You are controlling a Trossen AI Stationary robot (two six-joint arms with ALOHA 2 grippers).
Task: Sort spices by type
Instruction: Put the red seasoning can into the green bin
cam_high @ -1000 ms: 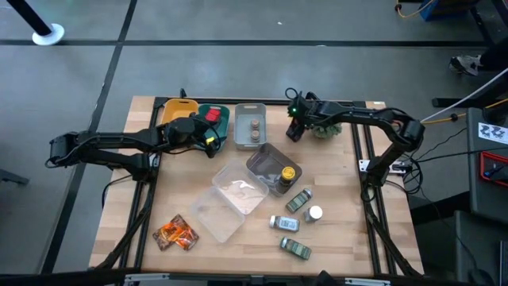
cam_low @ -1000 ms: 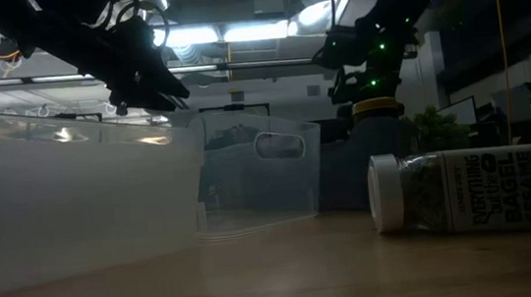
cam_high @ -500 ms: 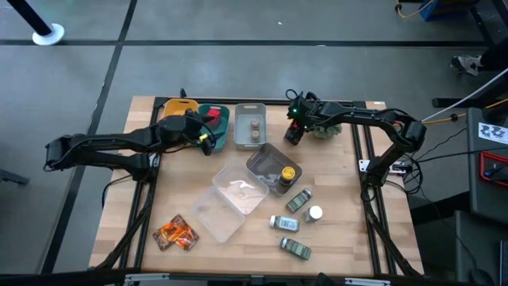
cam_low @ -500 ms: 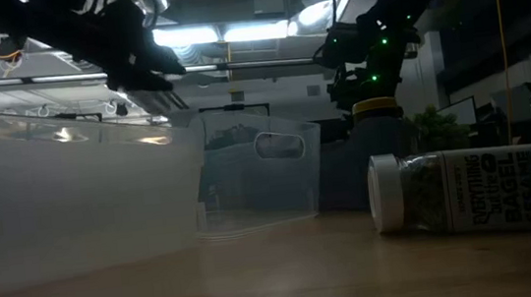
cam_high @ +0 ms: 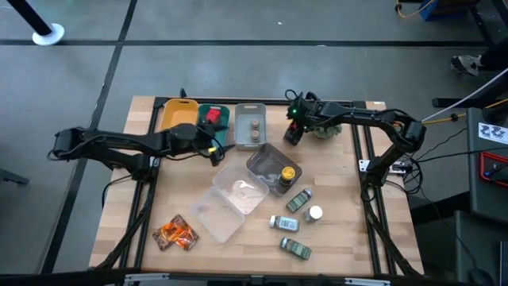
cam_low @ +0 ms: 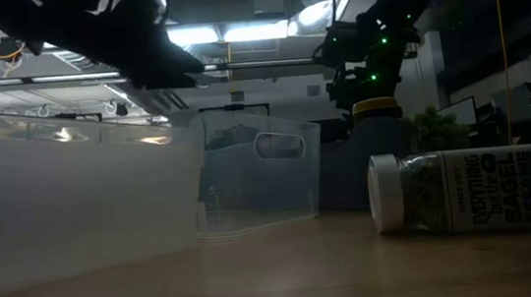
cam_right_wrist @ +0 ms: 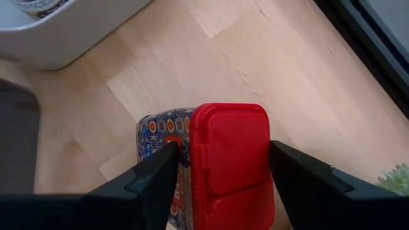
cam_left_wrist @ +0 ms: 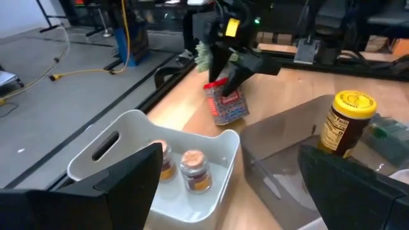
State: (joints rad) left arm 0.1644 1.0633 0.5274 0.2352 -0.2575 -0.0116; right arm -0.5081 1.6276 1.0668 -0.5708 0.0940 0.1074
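My right gripper [cam_high: 292, 135] is shut on a red-lidded spice tin [cam_left_wrist: 227, 105] with a patterned body, near the table's far edge beside the spiky plant [cam_high: 324, 127]. My left gripper [cam_high: 222, 149] hovers open near the teal bin [cam_high: 213, 115], which holds another red-lidded spice tin, and the white bin [cam_left_wrist: 160, 153], which holds two tiny brown jars [cam_left_wrist: 195, 169]. A yellow-lidded jar [cam_left_wrist: 345, 121] stands in the grey bin [cam_high: 262, 159]. Orange foil packets [cam_high: 175, 233] lie at the near left. Green-labelled jars [cam_high: 298, 200] and a white-capped bottle [cam_high: 315, 213] lie at the near right. My right gripper pinches the tin's red lid [cam_right_wrist: 230, 160] between its two fingers [cam_right_wrist: 147, 185], one on each opposite side. The fingers slant down from above. The patterned body [cam_right_wrist: 160, 134] hangs tilted below them. The tin looks clear of the table.
A yellow bin [cam_high: 178, 111] stands at the far left. Two clear trays [cam_high: 238, 191] [cam_high: 214, 218] lie mid-table. In the low view, a white-capped jar [cam_low: 449, 198] lies on its side close by. Bare wood shows at the near left and far right.
My left gripper has swung from over the teal bin toward the table's right and near side, tipping and rolling a little, and has stayed open. My right gripper has kept still with the tin.
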